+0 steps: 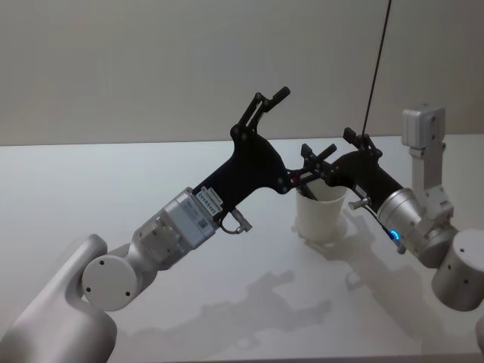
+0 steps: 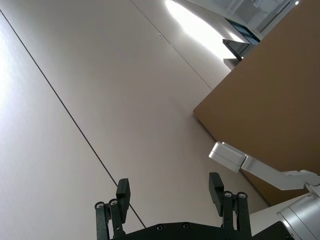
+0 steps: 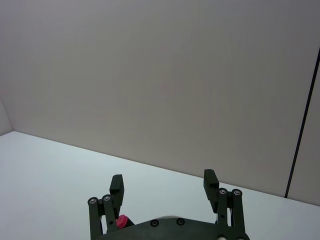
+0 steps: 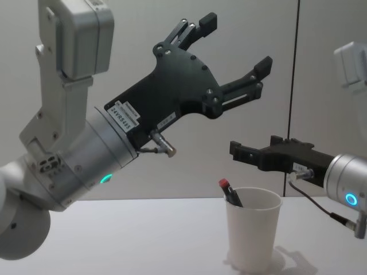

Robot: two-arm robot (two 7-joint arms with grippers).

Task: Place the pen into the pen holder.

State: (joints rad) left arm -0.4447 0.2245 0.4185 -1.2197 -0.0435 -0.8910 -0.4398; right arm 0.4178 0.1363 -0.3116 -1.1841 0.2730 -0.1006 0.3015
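Observation:
The pen holder, a white paper cup (image 1: 322, 216) (image 4: 253, 230), stands upright on the white table right of centre. The pen (image 4: 231, 193), dark with a red tip, leans inside it with its tip just above the rim; the red tip (image 3: 121, 221) also peeks out under my right gripper. My right gripper (image 4: 238, 150) (image 1: 329, 144) (image 3: 162, 182) hovers just above the cup's rim, open and holding nothing. My left gripper (image 4: 236, 41) (image 1: 302, 121) (image 2: 170, 187) is raised higher, up and to the left of the cup, tilted upward, open and holding nothing.
The white table (image 1: 113, 181) runs wide around the cup, with a pale wall behind it. A thin dark vertical line (image 1: 376, 64) hangs down the wall behind the right arm. A brown panel (image 2: 275, 100) shows in the left wrist view.

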